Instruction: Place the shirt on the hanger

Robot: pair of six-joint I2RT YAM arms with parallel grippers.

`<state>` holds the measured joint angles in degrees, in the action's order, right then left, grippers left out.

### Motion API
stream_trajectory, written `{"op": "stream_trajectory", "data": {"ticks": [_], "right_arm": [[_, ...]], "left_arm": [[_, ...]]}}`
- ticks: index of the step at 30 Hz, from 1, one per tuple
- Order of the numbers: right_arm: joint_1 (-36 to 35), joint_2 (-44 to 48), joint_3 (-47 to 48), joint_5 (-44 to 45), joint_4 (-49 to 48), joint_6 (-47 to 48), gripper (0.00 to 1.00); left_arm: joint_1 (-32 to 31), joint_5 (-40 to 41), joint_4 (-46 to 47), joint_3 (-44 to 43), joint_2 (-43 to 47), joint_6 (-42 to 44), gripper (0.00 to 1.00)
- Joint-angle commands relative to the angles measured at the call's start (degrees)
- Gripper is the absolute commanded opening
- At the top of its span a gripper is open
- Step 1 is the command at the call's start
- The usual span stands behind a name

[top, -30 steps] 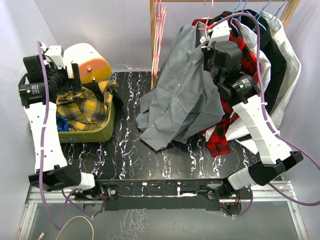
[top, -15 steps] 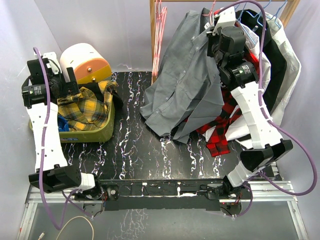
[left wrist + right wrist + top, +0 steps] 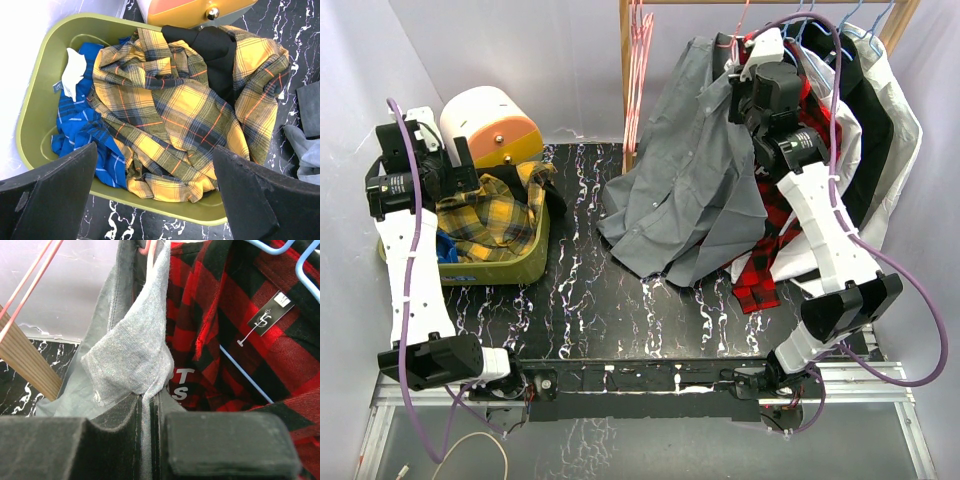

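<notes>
The grey shirt [image 3: 685,190] hangs from near the rail down onto the black table, held up at its collar. My right gripper [image 3: 738,62] is shut on a fold of its grey cloth [image 3: 132,355] high by the rail. The pink hanger [image 3: 148,249] shows only as a short pink piece inside the collar in the right wrist view; its hook [image 3: 741,20] reaches the rail. My left gripper [image 3: 155,200] is open and empty above the olive bin [image 3: 516,266] at the left.
The bin holds a yellow plaid shirt [image 3: 175,105] and a blue cloth [image 3: 80,125]. A red-black plaid shirt [image 3: 235,325], a black and white garments hang on light blue hangers [image 3: 840,40] at the right. Spare pink hangers [image 3: 640,50] hang by the wooden post [image 3: 626,90]. An orange-white drum [image 3: 490,125] stands behind the bin.
My right gripper has stayed at about the same height near the rail, still holding the grey shirt. The left arm has barely moved.
</notes>
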<state>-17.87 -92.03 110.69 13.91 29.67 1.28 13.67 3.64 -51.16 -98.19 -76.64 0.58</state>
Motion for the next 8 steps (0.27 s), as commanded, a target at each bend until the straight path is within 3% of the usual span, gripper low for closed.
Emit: {"op": "stream_trajectory", "data": {"ticks": [1,3,5,8], "right_arm": [[0.2,4.0,-0.71,-2.22,-3.99,-1.95,0.09],[0.21,4.61,-1.27,-1.59,-3.48,-2.36,0.31],[0.2,5.59,-1.77,-0.49,-3.63,-2.78,0.64],[0.2,6.74,-1.4,2.21,-3.59,-3.72,0.9]], "left_arm": [[0.22,-0.32,0.17,0.53,1.85,-0.54,0.97],[0.22,-0.26,-0.27,0.63,1.96,-0.61,0.97],[0.22,-0.66,0.13,1.34,3.1,-0.27,0.97],[0.15,1.49,3.7,5.35,6.6,-0.38,0.97]]}}
